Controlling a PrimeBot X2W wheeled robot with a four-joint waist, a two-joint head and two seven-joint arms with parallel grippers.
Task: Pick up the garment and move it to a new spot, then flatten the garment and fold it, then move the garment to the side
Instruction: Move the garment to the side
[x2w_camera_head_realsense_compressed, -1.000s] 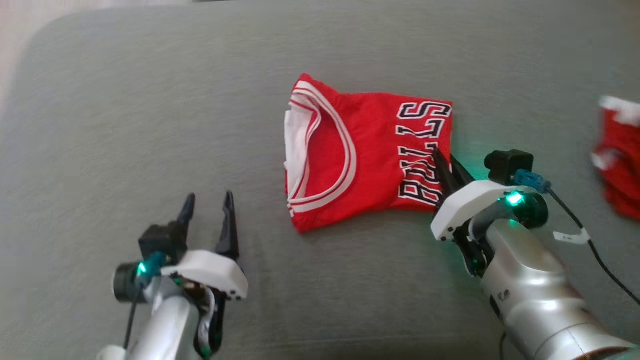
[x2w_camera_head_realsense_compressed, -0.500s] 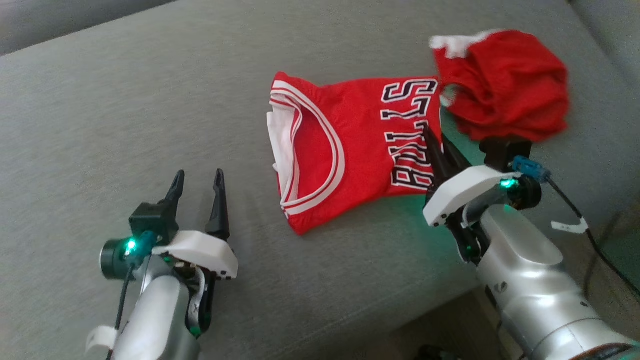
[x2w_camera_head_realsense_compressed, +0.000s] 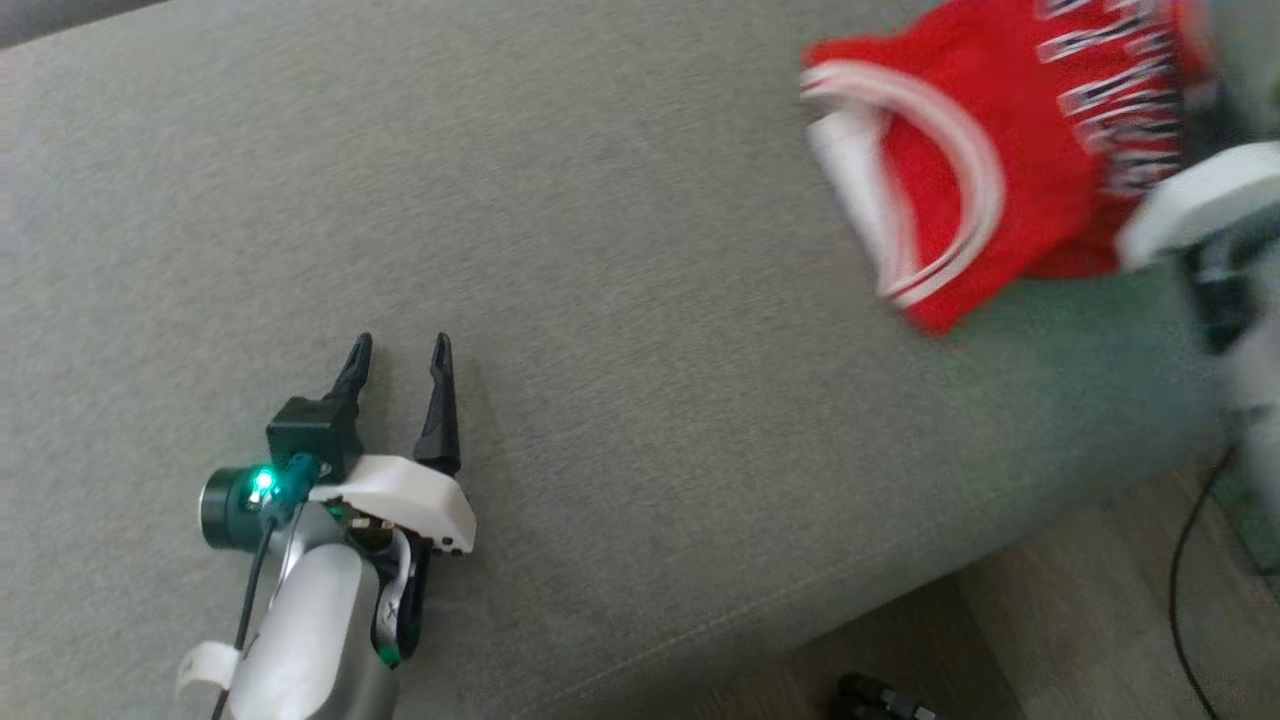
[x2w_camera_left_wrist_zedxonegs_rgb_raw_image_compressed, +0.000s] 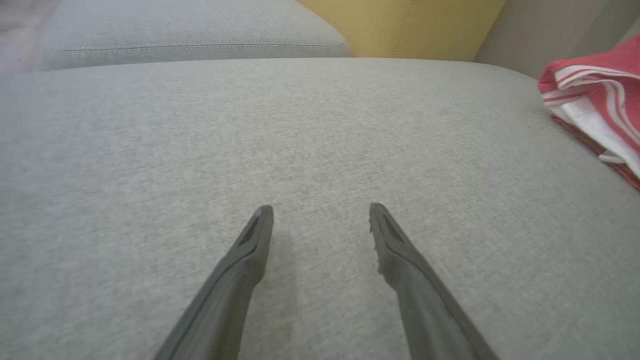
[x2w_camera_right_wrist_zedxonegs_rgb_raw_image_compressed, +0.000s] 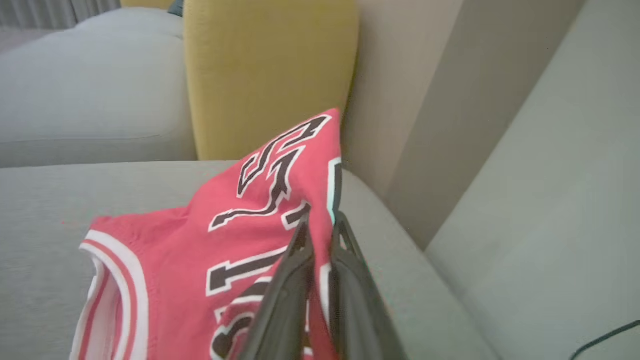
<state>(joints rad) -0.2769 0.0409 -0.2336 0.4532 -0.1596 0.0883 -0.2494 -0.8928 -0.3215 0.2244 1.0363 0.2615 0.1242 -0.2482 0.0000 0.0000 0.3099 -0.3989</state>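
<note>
- My right gripper (x2w_camera_right_wrist_zedxonegs_rgb_raw_image_compressed: 321, 220) is clamped on the lettered edge of the red jersey (x2w_camera_head_realsense_compressed: 960, 190), at the right end of the grey cushion (x2w_camera_head_realsense_compressed: 600, 300).
- My left gripper (x2w_camera_head_realsense_compressed: 398, 350), spread and empty, sits well apart to the left, so I'd carry with the right arm.

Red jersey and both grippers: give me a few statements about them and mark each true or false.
1. The right gripper is shut on the red jersey at its lettered edge. True.
2. The left gripper grips the jersey's white-trimmed end. False: its jaws stand open and empty over the grey sofa cushion, apart from the jersey.
3. The jersey's lettering is black, outlined in white. True.
4. A blue cushion stands behind the jersey. False: a yellow cushion stands behind it.
</note>
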